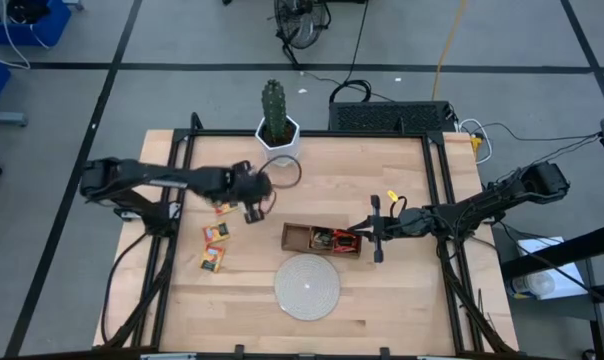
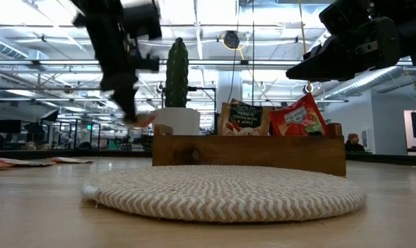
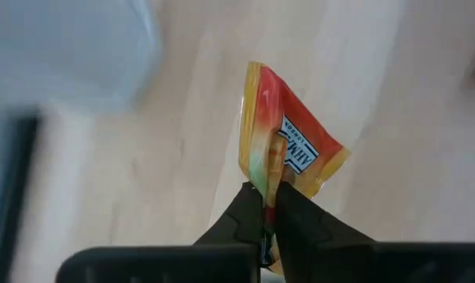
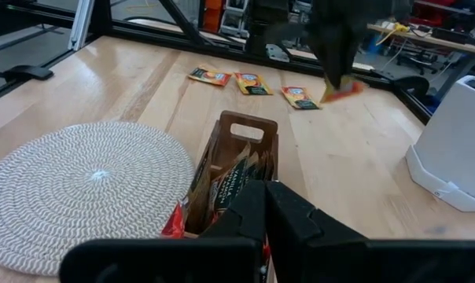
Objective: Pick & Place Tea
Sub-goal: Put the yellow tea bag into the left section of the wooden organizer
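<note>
Your left gripper (image 3: 270,206) pinches the light, floppy orange-red foil tea sachet (image 3: 289,141) by its edge; it hangs loose beyond the fingertips.

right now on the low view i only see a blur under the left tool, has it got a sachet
observer: yes. The left wrist view shows the left tool shut on a red and yellow tea sachet, pinched by one edge.
operator: how many are lying on the table
observer: in the high view, three loose sachets lie on the table, to the left of the wooden tray.
operator: and the right tool
observer: the right tool is shut and sits over the tray's right end.
</note>
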You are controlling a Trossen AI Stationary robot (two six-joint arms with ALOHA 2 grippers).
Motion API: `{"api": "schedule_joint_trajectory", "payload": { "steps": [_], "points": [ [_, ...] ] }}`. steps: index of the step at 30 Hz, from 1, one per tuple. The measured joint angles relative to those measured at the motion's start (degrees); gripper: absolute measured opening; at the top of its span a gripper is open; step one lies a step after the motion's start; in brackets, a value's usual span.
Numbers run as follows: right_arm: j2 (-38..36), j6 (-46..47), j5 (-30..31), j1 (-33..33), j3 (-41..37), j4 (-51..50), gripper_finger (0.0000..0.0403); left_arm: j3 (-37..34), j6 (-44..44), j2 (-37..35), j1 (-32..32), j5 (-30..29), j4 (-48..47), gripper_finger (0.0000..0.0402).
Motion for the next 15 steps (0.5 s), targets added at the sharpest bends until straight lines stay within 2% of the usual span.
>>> {"api": "schedule_joint_trajectory", "payload": {
  "steps": [6,10,12,15],
  "points": [
    [0.00,0.01,0.02,0.00,0.00,0.41,0.0002,0.11,-13.23,-2.18,-14.16,-12.57,12.93,0.0017],
    [-0.02,0.15,-0.08,0.00,-0.02,0.79,0.0002,0.11,-17.81,1.06,-23.11,-20.26,20.76,0.0017],
    [-0.02,0.19,-0.11,0.00,-0.02,0.92,0.0002,0.07,-19.15,2.79,-26.51,-25.72,25.26,0.0017],
    [0.00,0.91,-0.15,0.00,-0.42,2.59,0.0002,0.22,-20.45,5.80,-30.61,-30.32,33.39,0.0017]
  ]
}}
